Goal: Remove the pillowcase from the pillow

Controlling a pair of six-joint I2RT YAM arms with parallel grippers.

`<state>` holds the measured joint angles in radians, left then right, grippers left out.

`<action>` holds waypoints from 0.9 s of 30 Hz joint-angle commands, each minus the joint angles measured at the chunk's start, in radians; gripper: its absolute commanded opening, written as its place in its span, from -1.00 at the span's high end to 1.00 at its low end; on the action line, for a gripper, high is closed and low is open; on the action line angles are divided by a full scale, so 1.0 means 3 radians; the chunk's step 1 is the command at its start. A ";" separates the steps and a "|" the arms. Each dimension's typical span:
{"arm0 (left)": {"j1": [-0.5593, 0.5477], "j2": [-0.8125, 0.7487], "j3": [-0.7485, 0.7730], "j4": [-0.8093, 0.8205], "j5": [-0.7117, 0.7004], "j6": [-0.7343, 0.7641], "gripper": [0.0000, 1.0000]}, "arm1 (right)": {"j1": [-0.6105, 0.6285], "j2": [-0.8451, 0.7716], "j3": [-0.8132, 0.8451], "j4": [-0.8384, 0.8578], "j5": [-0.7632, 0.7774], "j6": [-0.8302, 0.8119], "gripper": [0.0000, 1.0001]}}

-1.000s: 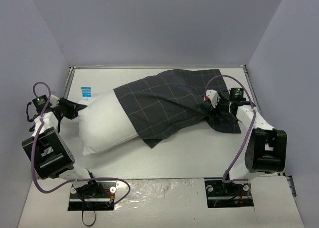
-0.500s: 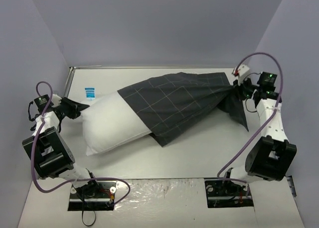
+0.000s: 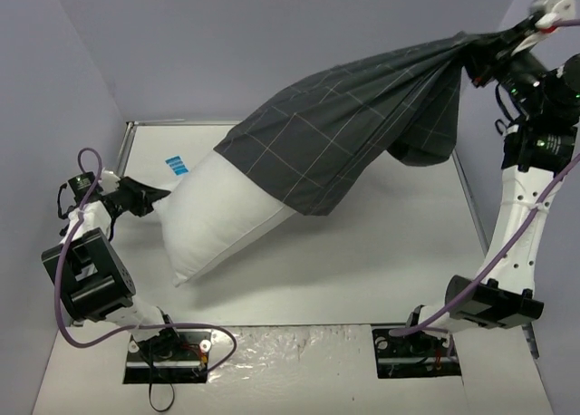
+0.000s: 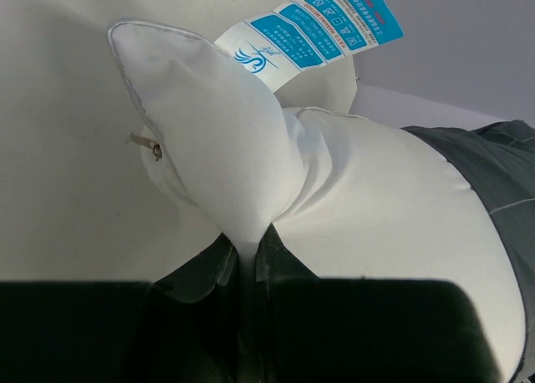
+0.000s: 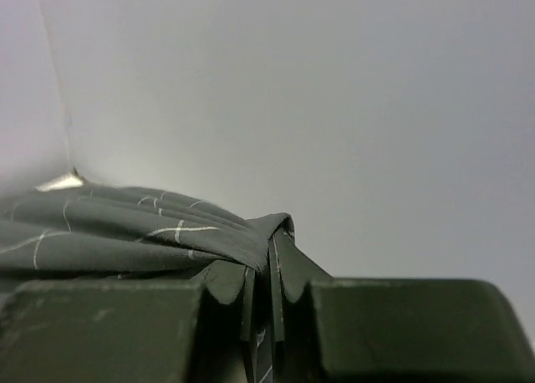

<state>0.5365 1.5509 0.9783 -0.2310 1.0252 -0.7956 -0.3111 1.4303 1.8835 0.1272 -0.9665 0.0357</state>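
The white pillow (image 3: 222,225) lies tilted on the table, its far right end raised inside the dark checked pillowcase (image 3: 353,125). My left gripper (image 3: 152,197) is shut on the pillow's bare left corner (image 4: 242,224), next to its blue tag (image 4: 309,28). My right gripper (image 3: 480,57) is high at the top right, shut on a bunched end of the pillowcase (image 5: 251,237). The fabric stretches taut from there down to the pillow's middle, and a loose fold (image 3: 421,143) hangs below the grip.
White table (image 3: 362,261) with grey walls on three sides. Both arm bases (image 3: 168,352) sit at the near edge. The right arm (image 3: 517,225) stands nearly upright along the right wall.
My right gripper has closed on the pillowcase's end and lifted it up and to the right, pulling the fabric taut. More white pillow is bare. The left gripper keeps its hold.
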 commanded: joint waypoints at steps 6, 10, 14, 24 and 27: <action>0.0129 0.0056 0.0119 0.0172 -0.0395 0.0126 0.95 | -0.0538 0.0407 0.1242 0.1969 0.0787 0.1676 1.00; 0.0129 0.0102 0.0114 0.0192 -0.0395 0.0136 0.95 | -0.0543 0.0402 0.1197 0.1984 0.0798 0.1701 1.00; 0.0129 0.0153 0.0129 0.0192 -0.0406 0.0141 0.95 | -0.0528 0.0346 0.0973 0.1984 0.0635 0.1701 1.00; 0.0124 0.0133 0.0242 0.0110 -0.0421 0.0243 0.95 | 0.0484 -0.0609 -0.1148 -0.1271 0.0163 -0.1563 1.00; 0.0093 0.0123 0.0267 0.0115 -0.0421 0.0269 0.95 | 0.0602 -0.0774 -0.2005 -0.1794 0.0643 -0.2396 1.00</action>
<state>0.5690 1.6112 0.9958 -0.2279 0.9230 -0.7551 -0.1406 1.2694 1.4357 -0.1627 -0.9413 -0.2562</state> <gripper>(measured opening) 0.057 0.009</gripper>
